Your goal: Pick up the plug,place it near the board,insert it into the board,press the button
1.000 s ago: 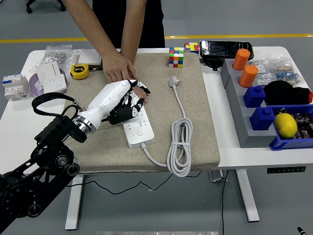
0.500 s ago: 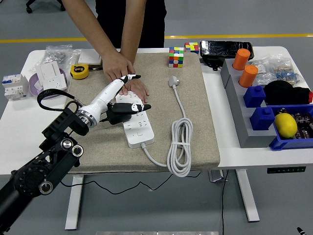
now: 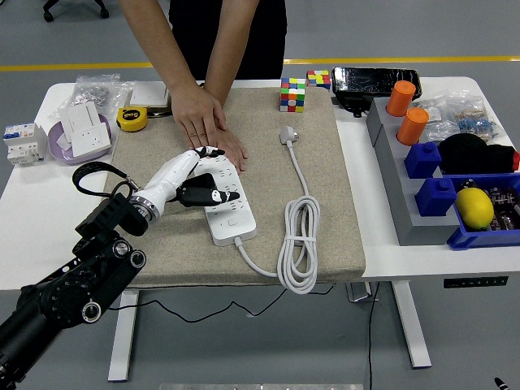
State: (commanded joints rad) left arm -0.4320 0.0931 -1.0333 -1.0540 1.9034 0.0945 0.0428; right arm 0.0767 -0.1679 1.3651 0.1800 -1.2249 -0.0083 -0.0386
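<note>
Starting at the mat's left side, your left hand hangs over the power strip with fingers loosely spread, gripping nothing. A person's hands pin the strip's far end (collision risk if you push forward). The plug lies untouched near the mat's far edge, cord coiled toward the near-right corner, so it could snag.

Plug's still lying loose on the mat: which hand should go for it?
Left, probably. The left hand hangs over the white power strip, with the white plug lying unplugged to its right on the beige mat. No right arm is in view.
</note>
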